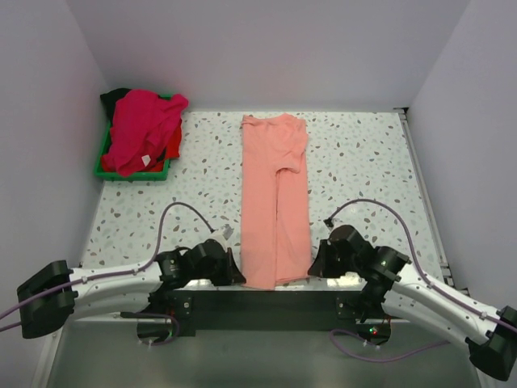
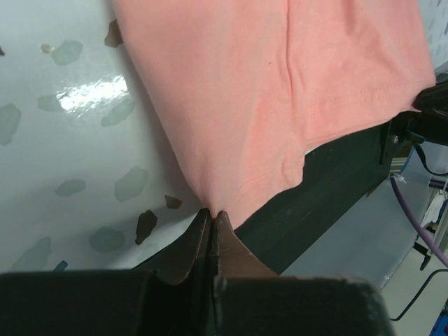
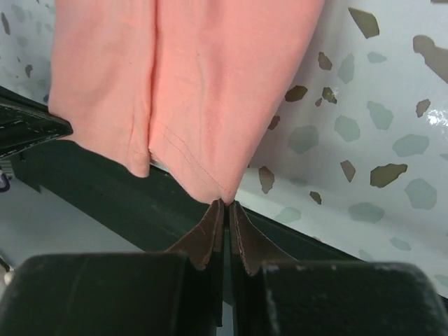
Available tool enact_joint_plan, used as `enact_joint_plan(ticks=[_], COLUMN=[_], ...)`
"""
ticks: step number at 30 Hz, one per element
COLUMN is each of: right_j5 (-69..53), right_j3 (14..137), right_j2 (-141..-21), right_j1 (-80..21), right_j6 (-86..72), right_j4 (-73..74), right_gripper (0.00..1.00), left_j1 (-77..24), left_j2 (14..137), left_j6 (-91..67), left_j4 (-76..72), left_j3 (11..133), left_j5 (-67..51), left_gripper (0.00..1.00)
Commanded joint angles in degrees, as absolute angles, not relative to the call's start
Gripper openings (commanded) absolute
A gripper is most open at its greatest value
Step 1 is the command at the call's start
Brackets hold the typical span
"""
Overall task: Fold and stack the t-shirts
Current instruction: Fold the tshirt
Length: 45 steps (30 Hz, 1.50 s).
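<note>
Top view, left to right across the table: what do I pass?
Green tray holding the piled t-shirts → left fingers, shut on a near corner → salmon t-shirt, laid lengthwise → right fingers, shut on its other near corner.

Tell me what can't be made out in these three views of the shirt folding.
- Wrist views: layers pinched by left gripper and right gripper hidden between shut fingers.
- Wrist views: collar end of the salmon-pink t-shirt cut off by the top edge.
- Top view: those pinched layers hidden too.
- Top view: black t-shirt and red t-shirt mostly buried under the magenta t-shirt in the green tray; pile count unclear.
</note>
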<state>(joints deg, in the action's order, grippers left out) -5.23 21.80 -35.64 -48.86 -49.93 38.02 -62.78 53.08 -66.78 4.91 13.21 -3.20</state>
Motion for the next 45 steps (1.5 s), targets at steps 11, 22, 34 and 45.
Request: enact_joint_plan(ticks=[11,22,34,45], right_j5=[10.53,15.74,6.07,1.15], right_j3=[37.17,51.93,65.37,73.12], right_j2=[-51.49,-71.52,-91.48,-100.1], right_j1=[-49.13,-36.67,-25.32,-20.31], right_j6=[-44.21,-36.31,-33.84,-33.57], right_j4=[31.21,21.81,13.01,12.83], right_gripper=[0.0,0.0,0.0,0.0], left_j1=[-54.24,-42.81,-32.61,-27.96], left_j2=[62.83,78.56,97.02,105.73], left_j6=[-59.07,-54.23,-48.78,-45.62], left_j4=[3.7,-1.04,-0.09,-0.09], left_j3=[27.94,44.11,61.43,69.17], left_j5=[2.29,3.69,2.82,-0.95], left_gripper=[0.0,0.0,0.0,0.0])
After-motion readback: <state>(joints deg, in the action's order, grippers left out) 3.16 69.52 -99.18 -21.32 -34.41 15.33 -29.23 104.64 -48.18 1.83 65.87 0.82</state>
